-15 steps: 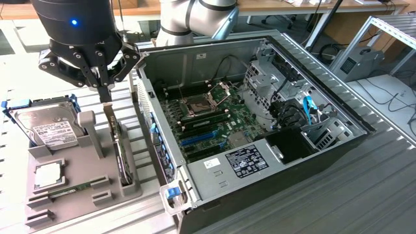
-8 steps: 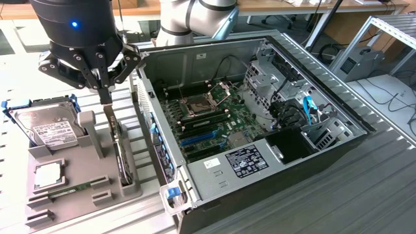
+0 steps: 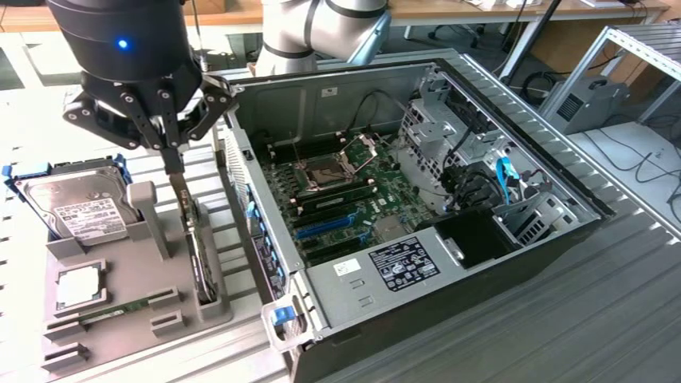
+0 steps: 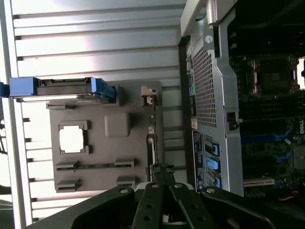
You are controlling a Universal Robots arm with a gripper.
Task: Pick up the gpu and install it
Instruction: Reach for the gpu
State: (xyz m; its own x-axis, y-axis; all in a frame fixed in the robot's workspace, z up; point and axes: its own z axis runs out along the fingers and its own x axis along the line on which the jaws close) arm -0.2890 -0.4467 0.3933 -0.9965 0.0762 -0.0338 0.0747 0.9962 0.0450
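The gpu (image 3: 198, 255) stands on edge in a slot of the grey holder (image 3: 143, 299), a thin dark card seen edge-on. In the wrist view the gpu (image 4: 150, 143) is a narrow line along the holder's side nearest the case. My gripper (image 3: 174, 169) hangs over the card's far end with its fingers pressed together and pointing down. I cannot tell whether its tips (image 4: 162, 170) touch the card's upper edge. The open computer case (image 3: 426, 199) lies at the exterior view's right of the holder, with the motherboard (image 3: 340, 199) and its blue slots (image 3: 324, 227) exposed.
On the holder lie a silver hard drive (image 3: 80, 211) in a blue bracket, a square processor (image 3: 80, 287) and a green memory stick (image 3: 112, 313). The case's perforated wall (image 4: 209, 95) stands close beside the card. Cables (image 3: 500, 179) fill the case's far corner.
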